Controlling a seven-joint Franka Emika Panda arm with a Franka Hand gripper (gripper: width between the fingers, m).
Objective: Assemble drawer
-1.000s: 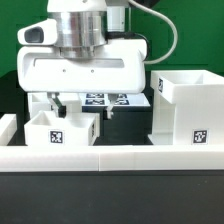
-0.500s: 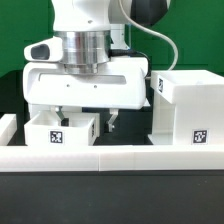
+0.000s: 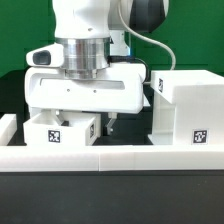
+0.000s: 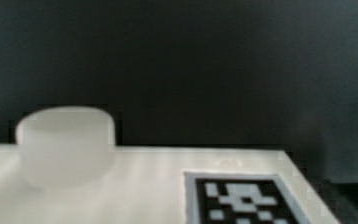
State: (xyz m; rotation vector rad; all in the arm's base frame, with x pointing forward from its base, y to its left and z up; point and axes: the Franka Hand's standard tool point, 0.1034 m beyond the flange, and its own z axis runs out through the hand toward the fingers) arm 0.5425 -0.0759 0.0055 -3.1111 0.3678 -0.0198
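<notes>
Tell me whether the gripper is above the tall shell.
No: the gripper hangs over the small tray on the exterior view's left, while the shell stands to the right.

Sitting on the tabletop [image 3: 128,136], toward the exterior view's left: a tray [image 3: 60,132]. Standing apart from it on the right: the box shell [image 3: 188,112], rising higher than the tray. Lying in a row before both, along the front: border blocks [image 3: 110,160], with one more block [image 3: 8,128] just left of the tray. Hanging over the tray: the arm [image 3: 85,60]. Reaching down beneath it, spread apart: the fingers [image 3: 112,123], one between tray and box shell.
</notes>
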